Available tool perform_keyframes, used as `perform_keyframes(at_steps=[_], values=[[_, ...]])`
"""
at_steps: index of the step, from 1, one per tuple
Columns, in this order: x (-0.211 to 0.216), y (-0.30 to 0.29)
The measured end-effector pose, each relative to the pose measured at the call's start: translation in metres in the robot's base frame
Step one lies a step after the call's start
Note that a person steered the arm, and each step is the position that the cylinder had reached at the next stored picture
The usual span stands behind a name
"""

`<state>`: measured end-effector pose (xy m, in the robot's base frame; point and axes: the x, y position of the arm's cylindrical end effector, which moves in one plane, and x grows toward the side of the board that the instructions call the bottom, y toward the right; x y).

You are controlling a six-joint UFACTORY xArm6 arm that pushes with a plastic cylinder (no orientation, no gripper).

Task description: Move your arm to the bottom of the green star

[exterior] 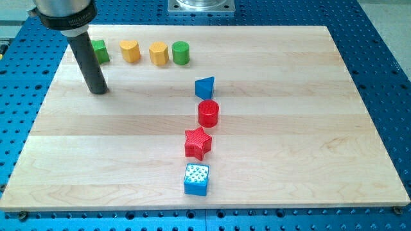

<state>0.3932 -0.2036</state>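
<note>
Near the worktop's (270, 186) top-left corner our tip (98, 90) rests just below the green star (99, 51), which our rod partly hides. We have no jaws and hold nothing. To finish well, we settle under the star without nudging it. Rightward along the top edge sit two yellow blocks (130, 51) and a green cylinder (180, 52).
</note>
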Motion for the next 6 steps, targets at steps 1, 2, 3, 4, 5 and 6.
perform_keyframes(at_steps=[1, 2, 3, 4, 5, 6], values=[[0.0, 0.0], [0.005, 0.0], [0.005, -0.009], [0.002, -0.014], [0.013, -0.039], [0.021, -0.051]])
